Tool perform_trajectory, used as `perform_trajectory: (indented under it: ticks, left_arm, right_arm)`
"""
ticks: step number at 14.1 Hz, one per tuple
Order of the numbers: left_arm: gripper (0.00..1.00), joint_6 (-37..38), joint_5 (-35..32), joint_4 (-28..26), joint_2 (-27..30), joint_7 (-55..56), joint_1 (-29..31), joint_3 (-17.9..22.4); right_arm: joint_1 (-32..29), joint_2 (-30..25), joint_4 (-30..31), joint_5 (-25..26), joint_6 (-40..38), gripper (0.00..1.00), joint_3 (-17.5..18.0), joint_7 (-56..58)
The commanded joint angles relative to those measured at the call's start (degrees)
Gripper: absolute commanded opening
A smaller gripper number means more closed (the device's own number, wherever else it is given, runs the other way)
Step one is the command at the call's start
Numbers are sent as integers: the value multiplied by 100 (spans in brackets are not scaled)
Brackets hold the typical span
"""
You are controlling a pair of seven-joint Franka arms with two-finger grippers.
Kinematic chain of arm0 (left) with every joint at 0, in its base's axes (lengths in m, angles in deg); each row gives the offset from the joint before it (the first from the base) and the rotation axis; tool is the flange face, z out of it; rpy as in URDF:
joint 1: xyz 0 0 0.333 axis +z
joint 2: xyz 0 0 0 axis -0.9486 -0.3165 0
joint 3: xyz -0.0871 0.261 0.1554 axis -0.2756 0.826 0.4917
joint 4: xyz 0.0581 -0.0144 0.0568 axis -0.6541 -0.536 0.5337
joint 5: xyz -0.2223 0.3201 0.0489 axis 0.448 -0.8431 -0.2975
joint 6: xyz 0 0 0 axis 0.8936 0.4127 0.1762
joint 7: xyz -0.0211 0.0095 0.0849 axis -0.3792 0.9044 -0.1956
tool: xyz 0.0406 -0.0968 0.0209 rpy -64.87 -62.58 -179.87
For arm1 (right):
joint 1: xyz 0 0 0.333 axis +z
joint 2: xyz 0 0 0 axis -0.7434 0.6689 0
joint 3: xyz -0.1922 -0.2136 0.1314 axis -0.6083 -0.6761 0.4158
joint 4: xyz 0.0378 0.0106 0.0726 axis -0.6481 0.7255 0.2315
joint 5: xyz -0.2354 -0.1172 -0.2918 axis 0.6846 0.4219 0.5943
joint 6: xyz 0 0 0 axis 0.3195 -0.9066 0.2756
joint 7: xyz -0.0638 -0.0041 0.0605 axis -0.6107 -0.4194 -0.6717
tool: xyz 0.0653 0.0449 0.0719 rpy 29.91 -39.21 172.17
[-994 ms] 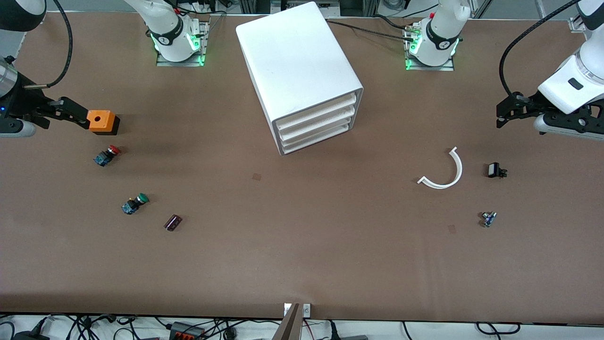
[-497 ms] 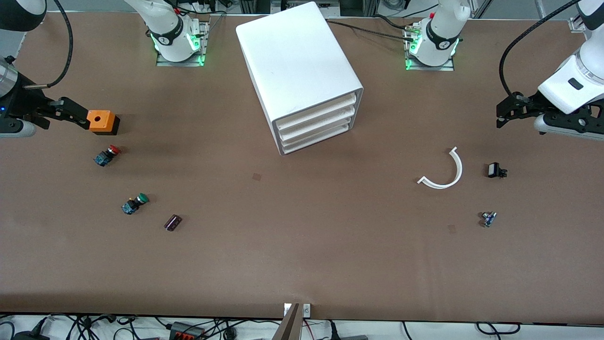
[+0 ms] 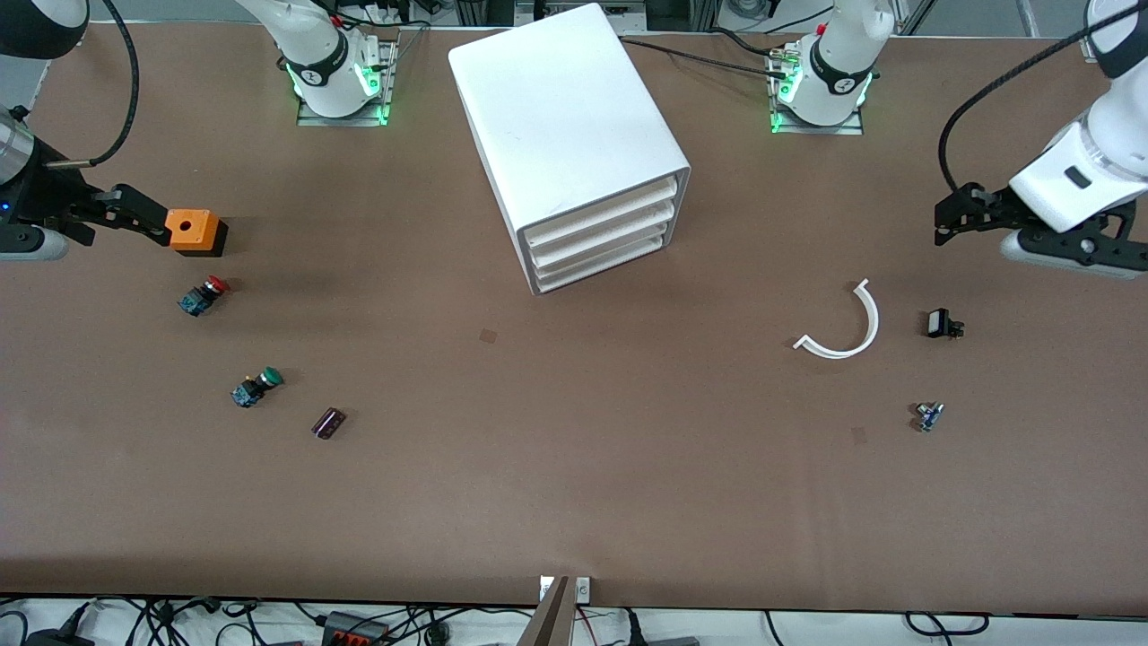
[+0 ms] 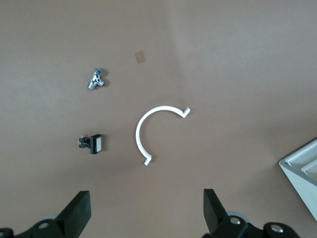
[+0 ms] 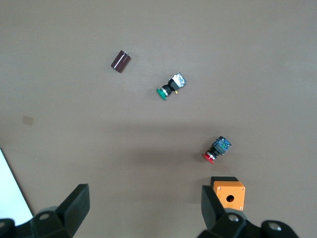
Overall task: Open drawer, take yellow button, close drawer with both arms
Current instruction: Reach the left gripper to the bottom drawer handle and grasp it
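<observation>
- Front view: I see a brown table [image 3: 574, 467] with cables and plugs along its near edge; the white cabinet [image 3: 565, 135] stands between the two bases, all three drawers pushed in, the top drawer [image 3: 603, 218] shut; I can read no writing anywhere; no yellow-capped button is in sight; the right gripper [image 3: 134, 215] hangs just beside an orange box [image 3: 195, 231]; the left gripper [image 3: 955, 211] hangs over bare table at the left arm's end.
- Left wrist view: the left gripper's fingers [image 4: 79, 210] stand wide apart, holding nothing; below lie a white curved strip [image 4: 153, 130], a small black switch [image 4: 93, 144] and a metal fitting [image 4: 96, 80], well apart from each other; only a cabinet corner shows.
- Right wrist view: the right gripper's fingers [image 5: 74, 203] are spread, empty; it alone shows the red-capped button [image 5: 216, 149], the green-capped button [image 5: 171, 87] and a dark cylinder [image 5: 120, 61] up close.
</observation>
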Motion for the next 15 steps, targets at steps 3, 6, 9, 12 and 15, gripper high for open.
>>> perform_trajectory:
  ticks: [3,6,9,12,15]
  left_arm:
    - [100,727,883,184,-364,-104,-218,-172]
    - [100,1010,2121,175,-935,-122,-359,-321]
    - [100,1011,3300,175,-1365,-157,-465,-462]
    - [100,905,4153,175,-1831,-622,-491,-770]
    - [100,625,4735,52,-2087,-1165,-666,-797]
  right_arm:
    - [7,-127,117,54,68,100,20,39]
    - [7,-127,117,45,59,100,20,39]
    - [138,-57,117,45,94,100,20,-4]
    - [148,-74,126,27,94,100,20,-22]
    - [148,-74,143,27,85,100,20,-40]
